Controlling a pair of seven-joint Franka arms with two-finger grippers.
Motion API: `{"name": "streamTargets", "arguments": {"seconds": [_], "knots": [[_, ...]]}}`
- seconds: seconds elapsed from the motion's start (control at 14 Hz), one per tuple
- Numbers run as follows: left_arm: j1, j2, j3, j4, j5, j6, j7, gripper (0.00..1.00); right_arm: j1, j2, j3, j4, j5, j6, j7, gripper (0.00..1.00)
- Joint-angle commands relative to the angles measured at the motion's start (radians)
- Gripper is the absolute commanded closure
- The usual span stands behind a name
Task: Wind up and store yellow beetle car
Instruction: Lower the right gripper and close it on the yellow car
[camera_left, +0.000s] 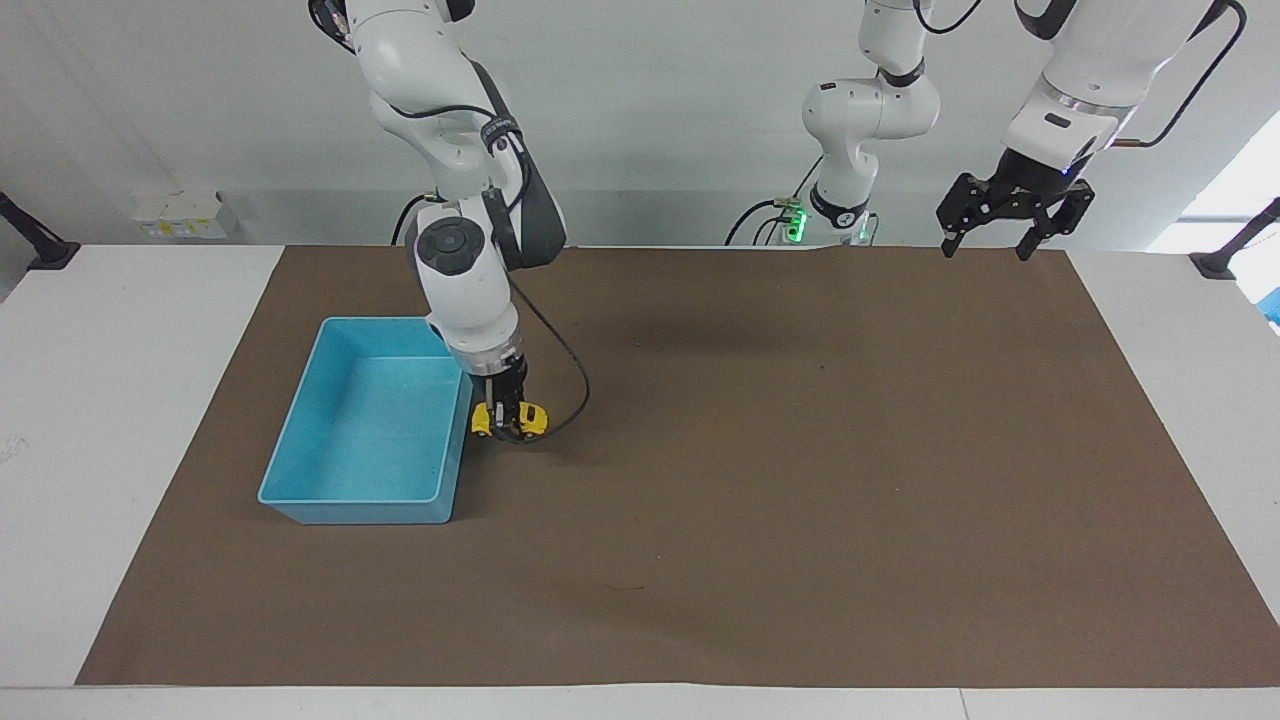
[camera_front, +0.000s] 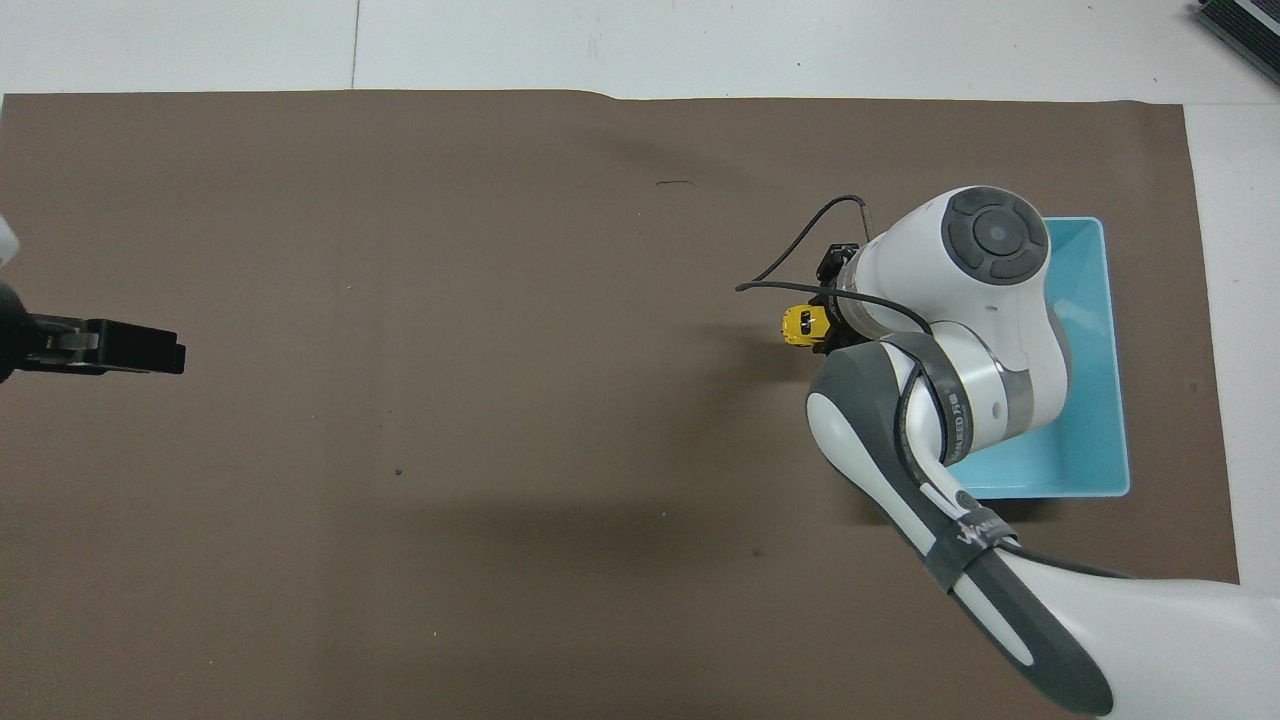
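I look onto a white surface (camera_left: 120, 400) covered by a wide brown mat (camera_left: 800, 480). A plain pale wall (camera_left: 650, 110) rises at the robots' end, with a white socket box (camera_left: 180, 215) low on it. Bright daylight (camera_left: 1225, 195) enters at one corner.

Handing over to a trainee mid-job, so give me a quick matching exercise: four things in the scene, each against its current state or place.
Things:
1. yellow beetle car
2. blue bin
3. left gripper
4. right gripper

States:
a. open, waiting above the mat's side away from the bin
b. shut on the toy
c. nothing inside, on the mat
d. gripped, beside the bin's wall

Pairs: 1-d, 2-c, 3-a, 4-b
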Motion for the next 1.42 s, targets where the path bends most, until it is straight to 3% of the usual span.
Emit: {"name": "streamTargets", "arguments": {"seconds": [0.0, 0.5, 0.71, 1.35], "knots": [[0.018, -0.011, -0.008, 0.002, -0.007, -0.019, 0.014, 0.0, -0.004, -0.052, 0.019, -0.004, 0.003, -0.037, -0.071, 1.0], [0.018, -0.011, -0.008, 0.002, -0.007, -0.019, 0.014, 0.0, 0.004, -0.073, 0.091, -0.004, 0.002, -0.077, -0.14, 1.0], [0.018, -0.011, -0.008, 0.002, -0.007, -0.019, 0.014, 0.0, 0.007, -0.082, 0.094, -0.004, 0.002, -0.121, -0.278, 1.0], [0.018, -0.011, -0.008, 0.002, -0.007, -0.019, 0.014, 0.0, -0.122, -0.105, 0.091, -0.007, 0.003, -0.189, -0.686, 1.0]]}}
